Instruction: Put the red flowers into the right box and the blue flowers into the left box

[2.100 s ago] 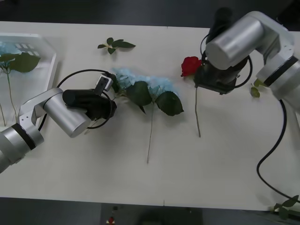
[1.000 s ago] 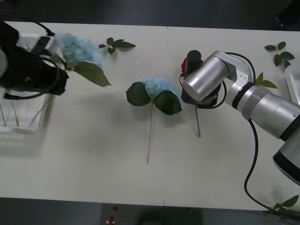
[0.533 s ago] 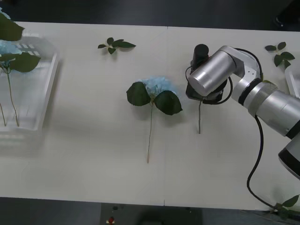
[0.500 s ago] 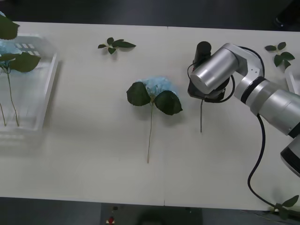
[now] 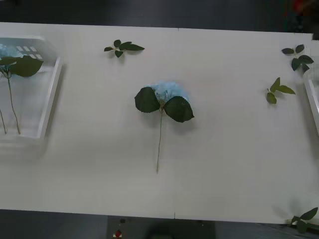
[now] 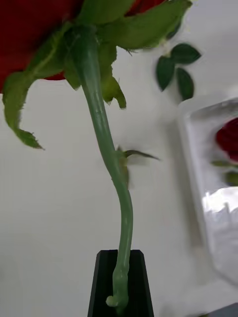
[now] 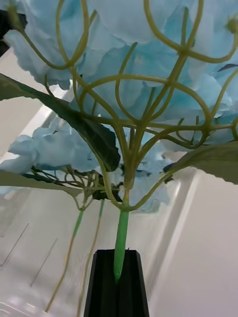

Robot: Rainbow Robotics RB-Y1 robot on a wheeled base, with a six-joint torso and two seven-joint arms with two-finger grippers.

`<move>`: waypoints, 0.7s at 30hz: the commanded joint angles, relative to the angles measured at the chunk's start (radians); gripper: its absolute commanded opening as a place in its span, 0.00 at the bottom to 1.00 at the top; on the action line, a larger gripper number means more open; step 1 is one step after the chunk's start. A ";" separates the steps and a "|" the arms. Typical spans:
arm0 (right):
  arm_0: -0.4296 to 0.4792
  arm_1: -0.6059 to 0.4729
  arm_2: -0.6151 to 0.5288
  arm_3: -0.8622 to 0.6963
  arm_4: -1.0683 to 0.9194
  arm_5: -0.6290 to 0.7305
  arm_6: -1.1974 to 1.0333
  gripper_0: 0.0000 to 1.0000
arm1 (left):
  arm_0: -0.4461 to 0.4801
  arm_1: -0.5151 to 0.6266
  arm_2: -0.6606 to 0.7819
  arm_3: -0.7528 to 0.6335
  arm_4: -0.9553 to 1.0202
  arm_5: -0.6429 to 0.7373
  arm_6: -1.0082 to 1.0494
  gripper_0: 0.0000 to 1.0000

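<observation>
Right gripper (image 6: 120, 292): black fingers closed on the upper stem of a red rose (image 6: 94, 124), stem clamped between them, bloom up top with green sepals. Held above the table (image 6: 49, 208), off the surface. Beside it sits the right box (image 6: 198, 163), white tray with a raised rim, another red bloom (image 6: 228, 139) already lying inside. Leaf sprig (image 6: 177, 69) on the table past the tray corner.

Left gripper (image 7: 119, 287): black fingers closed on the stem of a blue flower (image 7: 148, 74) (big pale-blue cluster, dark green leaf off to one side). It hangs over the left box (image 7: 168, 237), translucent white tray. More blue flowers (image 7: 54, 148) lie in that tray underneath, thin stems running along the tray floor.

Front view: one blue flower (image 5: 163, 99) lies flat mid-table, two dark leaves at the head, stem pointing toward the near edge. Left box (image 5: 52, 94) at the table's left edge with blue flower heads and stems inside. Right box (image 5: 313, 99) just an edge at the right side. Loose sprigs: one (image 5: 122, 48) at the far side, left of centre, two (image 5: 284, 74) near the right box, one (image 5: 303, 219) at the near right corner.
</observation>
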 commanded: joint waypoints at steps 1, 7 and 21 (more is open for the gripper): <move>-0.024 -0.141 -0.053 0.027 -0.081 -0.002 0.270 0.00 | -0.002 0.029 -0.062 0.050 -0.047 -0.125 -0.033 0.00; -0.018 -0.230 -0.055 0.271 -0.161 -0.049 0.529 0.00 | 0.003 -0.008 -0.192 0.185 -0.064 -0.343 -0.036 0.00; 0.272 -0.180 -0.130 0.628 -0.086 -0.444 0.896 0.00 | 0.003 -0.008 -0.476 0.403 -0.073 -0.738 -0.033 0.00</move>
